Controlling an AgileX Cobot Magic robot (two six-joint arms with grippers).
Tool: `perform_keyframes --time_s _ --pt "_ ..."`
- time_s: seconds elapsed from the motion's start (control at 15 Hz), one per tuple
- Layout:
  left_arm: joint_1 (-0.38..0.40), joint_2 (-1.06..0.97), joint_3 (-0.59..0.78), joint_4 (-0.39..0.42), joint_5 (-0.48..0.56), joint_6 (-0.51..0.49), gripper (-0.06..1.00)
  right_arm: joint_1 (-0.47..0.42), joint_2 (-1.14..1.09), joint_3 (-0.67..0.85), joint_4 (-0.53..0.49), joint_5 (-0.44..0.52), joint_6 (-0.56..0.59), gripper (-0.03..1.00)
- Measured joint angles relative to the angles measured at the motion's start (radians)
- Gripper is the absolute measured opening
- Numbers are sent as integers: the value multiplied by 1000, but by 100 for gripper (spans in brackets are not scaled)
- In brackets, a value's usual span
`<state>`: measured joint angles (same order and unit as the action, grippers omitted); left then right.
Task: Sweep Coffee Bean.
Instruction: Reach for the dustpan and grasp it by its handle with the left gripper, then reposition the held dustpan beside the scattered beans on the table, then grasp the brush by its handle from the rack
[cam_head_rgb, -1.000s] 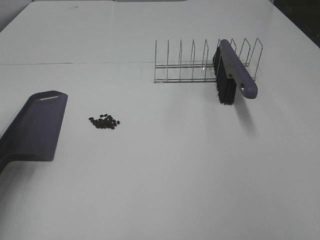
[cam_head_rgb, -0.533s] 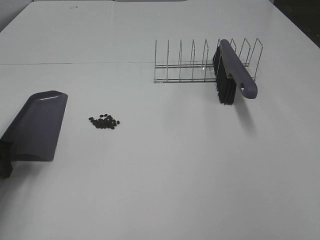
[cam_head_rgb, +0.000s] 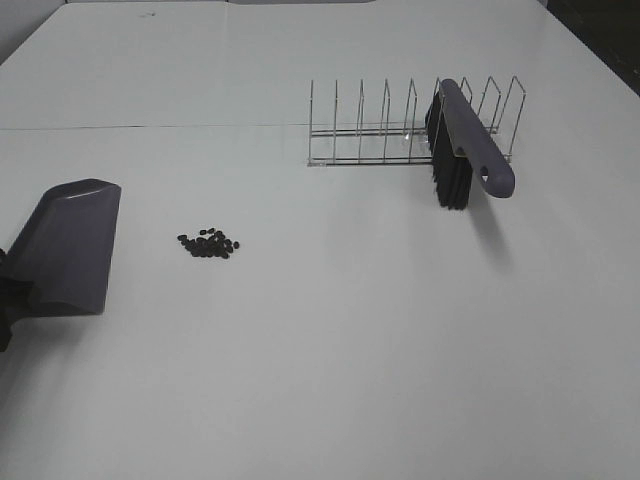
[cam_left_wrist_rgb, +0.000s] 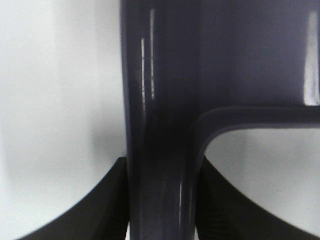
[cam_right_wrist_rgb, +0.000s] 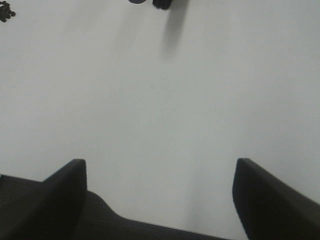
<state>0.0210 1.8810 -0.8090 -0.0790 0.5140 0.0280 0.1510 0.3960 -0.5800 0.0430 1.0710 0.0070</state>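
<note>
**Pan in hand, brush not fetched, beans unswept**

My left claw (cam_left_wrist_rgb: 162, 200) is clamped on the pan's handle (cam_left_wrist_rgb: 160, 125); the two fingers press the stem from either side with no gap showing. In the high view this claw sits right at the left edge of the desk (cam_head_rgb: 350, 350). The pan (cam_head_rgb: 68, 245) reaches out from it toward the far edge. I cannot tell whether its lip touches the desk or is held just off it.

My right claw (cam_right_wrist_rgb: 160, 167) is spread wide and has hold of nothing, with only bare desk between its fingers. It is outside the high view.

The beans (cam_head_rgb: 208, 245) lie in one loose little heap on the left half of the desk, near the pan but apart from it. None show inside the pan.

Further out, toward the far right corner, the brush (cam_head_rgb: 460, 150) leans in the right end of a wire rack (cam_head_rgb: 380, 130). Its bristles are down and its handle points to the near edge. The right claw is well apart from it.

I judge the job barely started, with only the pan pickup done. What remains is to take the brush with the right claw, set the pan's lip beside the heap, sweep the beans in and check for strays.
</note>
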Motion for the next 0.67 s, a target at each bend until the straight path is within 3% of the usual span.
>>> perform_keyframes --time_s 0.33,0.67 --pt "0 1 0 -1 1 0 33 0 25 0 0 9 86 74" --pt "0 1 0 -1 8 2 33 0 247 -151 0 22 106 73"
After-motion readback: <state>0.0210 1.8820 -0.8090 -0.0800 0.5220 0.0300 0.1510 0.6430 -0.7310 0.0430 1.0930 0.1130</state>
